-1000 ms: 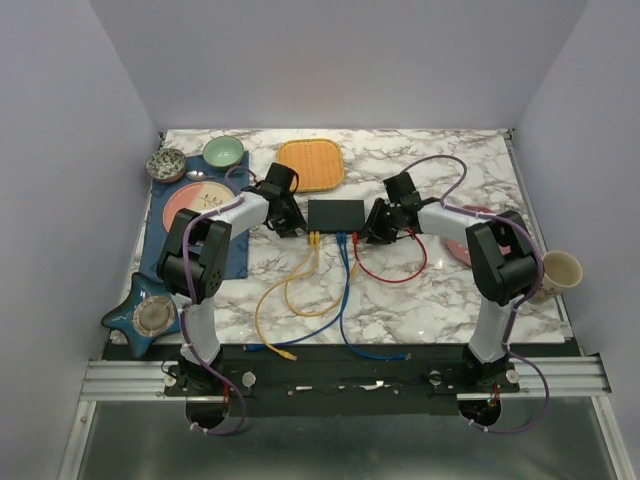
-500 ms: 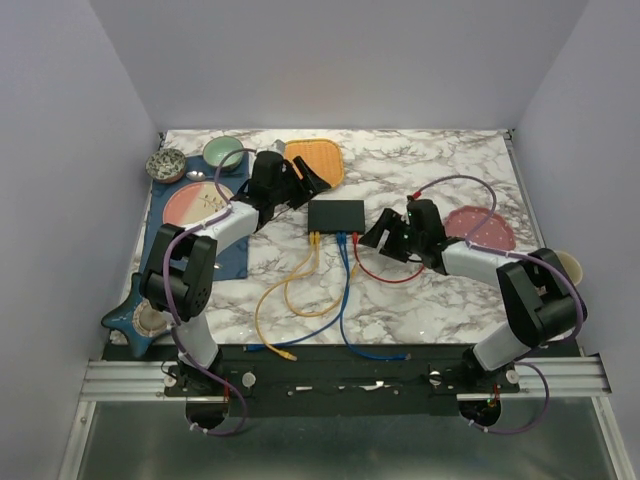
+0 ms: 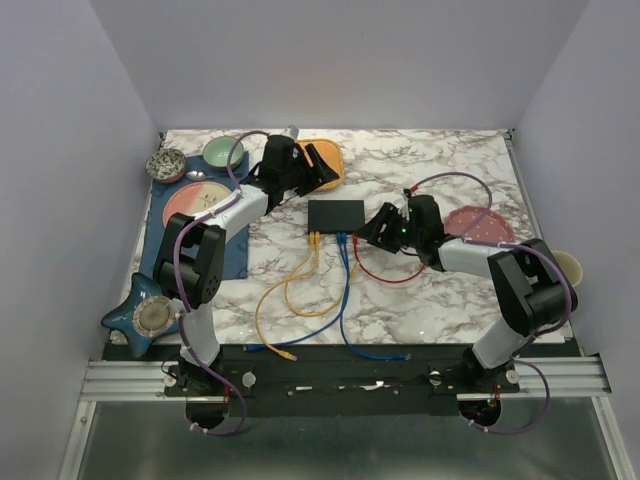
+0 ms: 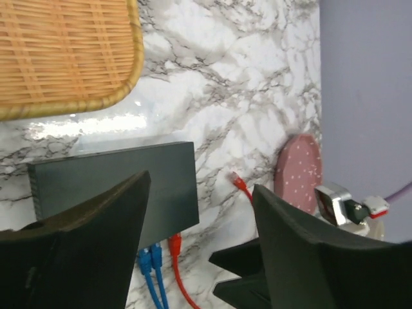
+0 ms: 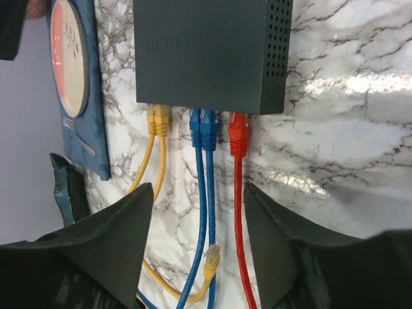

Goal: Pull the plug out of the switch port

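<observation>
Top external: switch (image 3: 336, 214) is sitting mid-frame, with left gripper (image 3: 312, 170) hovering at its upper left and right gripper (image 3: 378, 228) just right of it. Left wrist: jaws gaping, holding nothing. Right wrist: jaws gaping, framing plugs (image 5: 206, 132) at center. Looks like the approach step; next calls for pinching one plug and pulling straight out.

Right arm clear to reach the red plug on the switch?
Probably yes: the right gripper is open, facing the red plug, with nothing between them. Clearance looks tight, as the blue plugs sit close beside it.

Blk switch (image 5: 206, 51); 2 yellow plugs (image 5: 158, 120), 2 blue plugs (image 5: 205, 129), 1 red plug (image 5: 239, 135).
</observation>
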